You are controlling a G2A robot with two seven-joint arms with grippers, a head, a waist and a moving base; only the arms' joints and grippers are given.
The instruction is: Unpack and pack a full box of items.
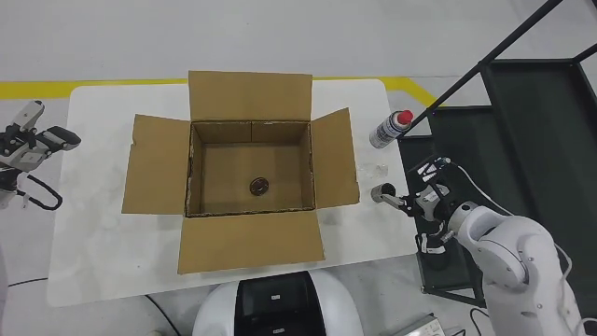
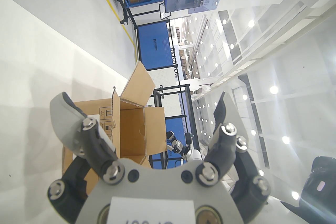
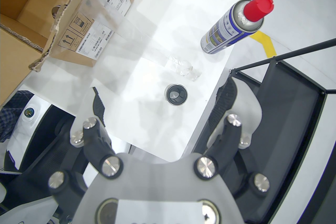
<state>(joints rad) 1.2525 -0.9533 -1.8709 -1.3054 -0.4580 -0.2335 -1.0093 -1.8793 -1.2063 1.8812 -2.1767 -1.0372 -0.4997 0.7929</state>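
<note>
An open cardboard box [image 1: 250,177] stands mid-table with its flaps spread, and one small round item [image 1: 258,185] lies on its floor. To the right of it stand a red-capped spray can [image 1: 391,129] [image 3: 233,25] and a small dark round tin [image 1: 381,193] [image 3: 176,94]. A crumpled clear plastic piece [image 3: 183,68] lies between them. My right gripper [image 1: 409,200] [image 3: 161,101] hangs open low just to the right of the tin, at the table's right edge. My left gripper [image 1: 42,136] [image 2: 144,109] is open and holds nothing, off the table's left edge, facing the box [image 2: 131,125].
The white table [image 1: 103,243] has bare room left of and in front of the box. A black metal rack [image 1: 522,121] [image 3: 288,104] stands close against the table's right side. Yellow floor tape [image 1: 93,86] runs behind the table.
</note>
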